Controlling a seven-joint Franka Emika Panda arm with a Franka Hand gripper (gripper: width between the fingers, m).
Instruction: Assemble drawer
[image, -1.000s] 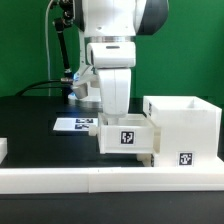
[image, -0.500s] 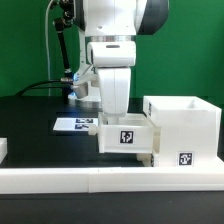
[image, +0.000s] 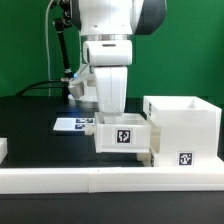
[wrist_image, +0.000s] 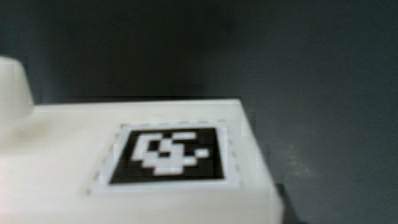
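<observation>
The drawer's large white hollow casing (image: 185, 125) stands at the exterior view's right, with a tag low on its front. A small white tray (image: 122, 136) with a square tag on its front sits just to the casing's left, touching or nearly touching it. My gripper (image: 108, 117) comes down from above onto the tray's back edge; its fingertips are hidden behind the tray wall, and the tray moves with it. The wrist view shows the tray's white tagged face (wrist_image: 169, 152) very close and blurred, with no fingers in sight.
The marker board (image: 72, 124) lies flat on the black table behind the tray. A long low white border rail (image: 100, 178) runs along the front. A white piece (image: 3, 150) shows at the left edge. Cables hang behind the arm.
The gripper and the small tray have shifted slightly toward the exterior view's left, away from the casing.
</observation>
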